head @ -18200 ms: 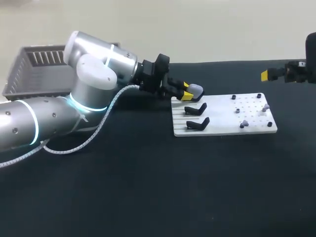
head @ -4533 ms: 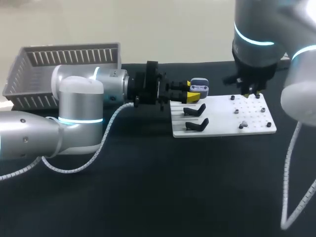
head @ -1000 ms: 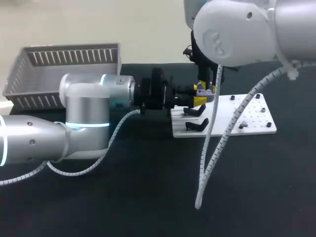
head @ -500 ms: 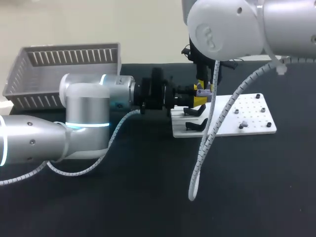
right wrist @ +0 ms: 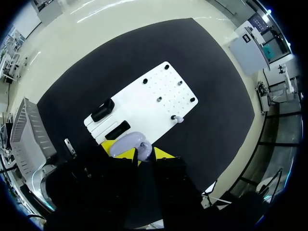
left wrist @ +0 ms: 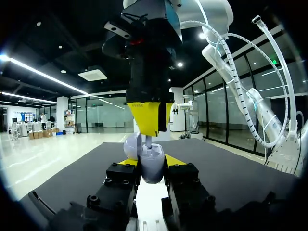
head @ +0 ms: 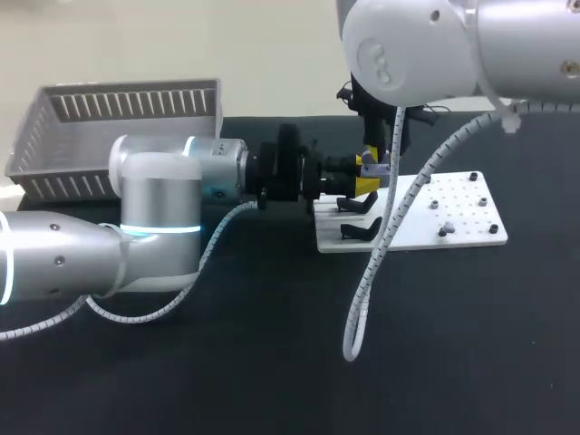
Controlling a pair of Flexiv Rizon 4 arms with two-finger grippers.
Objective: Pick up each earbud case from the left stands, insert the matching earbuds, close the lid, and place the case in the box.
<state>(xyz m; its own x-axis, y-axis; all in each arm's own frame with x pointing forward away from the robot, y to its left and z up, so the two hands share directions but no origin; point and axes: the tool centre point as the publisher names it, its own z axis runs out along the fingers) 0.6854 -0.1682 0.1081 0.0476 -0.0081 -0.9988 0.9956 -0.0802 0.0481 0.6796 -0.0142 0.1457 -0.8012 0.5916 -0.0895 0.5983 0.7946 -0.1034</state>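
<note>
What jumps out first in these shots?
Two grippers close together by the left end of the white board: the left gripper clamps an open lavender case, and the right gripper hangs straight above it holding an earbud. Next, the grey basket at the far left.

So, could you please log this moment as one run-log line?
left tool: shut on open case | right tool: shut on earbud over case
</note>
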